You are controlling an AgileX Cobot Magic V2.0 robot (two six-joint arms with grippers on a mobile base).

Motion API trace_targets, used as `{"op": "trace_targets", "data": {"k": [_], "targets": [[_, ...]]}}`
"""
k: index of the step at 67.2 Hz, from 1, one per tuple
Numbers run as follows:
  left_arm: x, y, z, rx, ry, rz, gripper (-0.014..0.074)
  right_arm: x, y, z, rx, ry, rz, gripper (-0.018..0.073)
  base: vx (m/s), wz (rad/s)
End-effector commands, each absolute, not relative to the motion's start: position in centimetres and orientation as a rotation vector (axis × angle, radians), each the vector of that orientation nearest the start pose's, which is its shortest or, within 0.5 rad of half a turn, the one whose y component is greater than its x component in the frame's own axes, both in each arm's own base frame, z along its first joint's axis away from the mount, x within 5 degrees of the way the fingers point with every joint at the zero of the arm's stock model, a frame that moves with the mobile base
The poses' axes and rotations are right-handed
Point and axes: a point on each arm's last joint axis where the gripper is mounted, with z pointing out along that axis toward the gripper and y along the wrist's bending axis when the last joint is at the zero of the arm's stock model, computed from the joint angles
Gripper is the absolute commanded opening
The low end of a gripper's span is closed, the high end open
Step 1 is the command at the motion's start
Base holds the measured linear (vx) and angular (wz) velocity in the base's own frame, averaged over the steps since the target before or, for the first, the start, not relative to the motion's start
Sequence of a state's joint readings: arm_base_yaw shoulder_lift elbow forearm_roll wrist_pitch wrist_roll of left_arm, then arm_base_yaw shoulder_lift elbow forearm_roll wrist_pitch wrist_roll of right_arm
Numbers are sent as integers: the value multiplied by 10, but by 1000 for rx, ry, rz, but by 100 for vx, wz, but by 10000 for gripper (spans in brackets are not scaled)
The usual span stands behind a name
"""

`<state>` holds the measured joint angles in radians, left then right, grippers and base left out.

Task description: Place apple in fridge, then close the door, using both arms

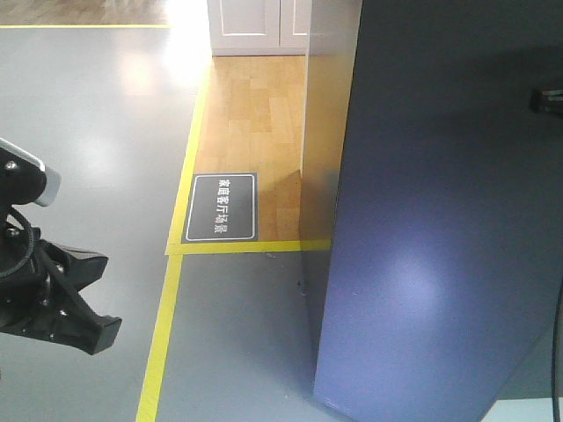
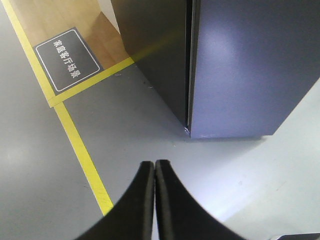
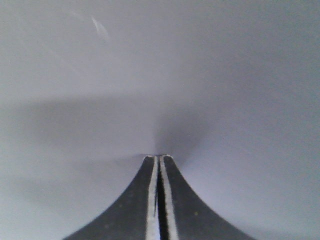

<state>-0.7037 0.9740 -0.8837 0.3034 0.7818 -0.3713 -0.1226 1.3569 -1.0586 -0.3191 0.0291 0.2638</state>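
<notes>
The fridge [image 1: 324,132] stands at the right, its dark side panel facing me. Its door [image 1: 440,246], a tall dark grey panel, stands partly open toward me, with a thin seam showing in the left wrist view between the fridge [image 2: 155,55] and the door [image 2: 250,65]. The apple is out of view. My left gripper [image 2: 154,162] is shut and empty above the grey floor, short of the fridge's near corner. My right gripper [image 3: 159,156] is shut with its tips on the door [image 3: 160,75]. A dark bit of the right arm [image 1: 547,100] shows at the door's right edge.
Yellow tape lines [image 1: 163,334] mark the grey floor. A dark floor sign [image 1: 221,207] with white characters lies on the wooden patch [image 1: 255,114] left of the fridge. A white cabinet [image 1: 255,25] stands at the back. My left arm [image 1: 44,290] fills the lower left.
</notes>
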Motion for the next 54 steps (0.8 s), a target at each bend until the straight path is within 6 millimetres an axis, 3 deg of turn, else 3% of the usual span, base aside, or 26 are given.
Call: {"op": "trace_targets", "data": {"k": [1, 31, 54], "targets": [[156, -108, 352, 514, 2178, -225, -6, 328, -41, 384, 42, 1665, -130, -3, 0, 0], [156, -108, 352, 514, 2178, -225, -6, 401, -51, 390, 48, 1622, -124, -3, 0, 0], [156, -108, 351, 514, 2179, -225, -6, 410, -52, 390, 58, 1607, -111, -3, 0, 0]]}}
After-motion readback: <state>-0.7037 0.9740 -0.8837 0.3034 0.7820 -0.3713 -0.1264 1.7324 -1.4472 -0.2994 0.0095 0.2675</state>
